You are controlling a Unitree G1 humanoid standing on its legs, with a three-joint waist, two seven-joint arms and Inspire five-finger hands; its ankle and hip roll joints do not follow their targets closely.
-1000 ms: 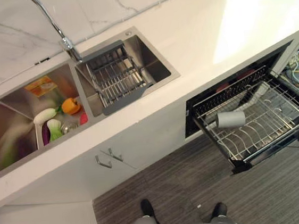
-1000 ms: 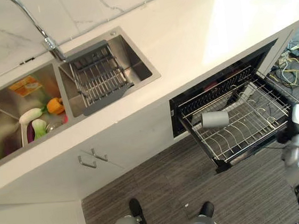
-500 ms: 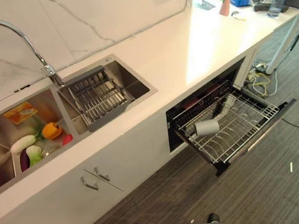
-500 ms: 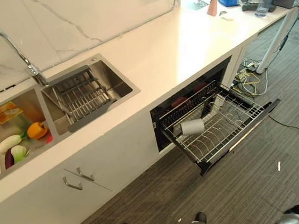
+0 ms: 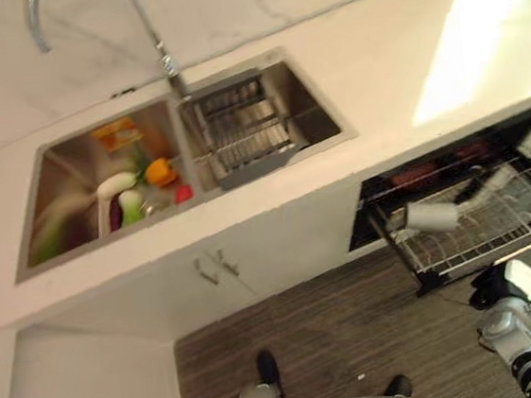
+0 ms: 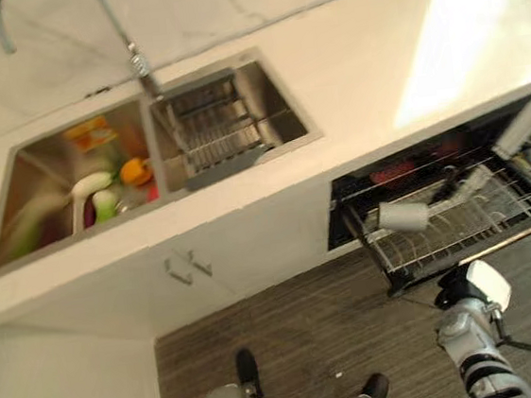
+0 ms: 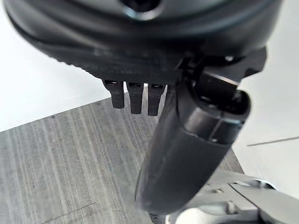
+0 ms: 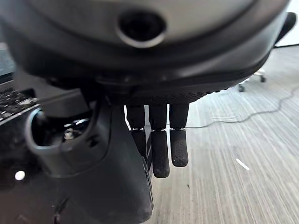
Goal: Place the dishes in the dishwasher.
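- Since half a second ago the whole view has swung, so the camera moved, not the objects. The sink is now upper left and the dishwasher rack at the right edge; the cup lies on the rack as before.
- Left hand: hanging over the floor, fingers straight and relaxed, holding nothing.
- Right hand: fingers curled closed, nothing held, over the floor near the pulled-out rack.
- Task objects: a white cup lies on its side on the dishwasher rack. Remaining items sit in the left basin of the sink: a white vegetable, an orange piece, green and red pieces, too blurred to name.
- Step in hand, my judgement: turning toward the sink for the next item. Do well: settle the view first, reach with the left hand, take the white vegetable around its body, lift clear of the basin wall.
- Surface and room: pale stone counter, marble backsplash, curved tap, wire drainer in the right basin, grey striped floor.
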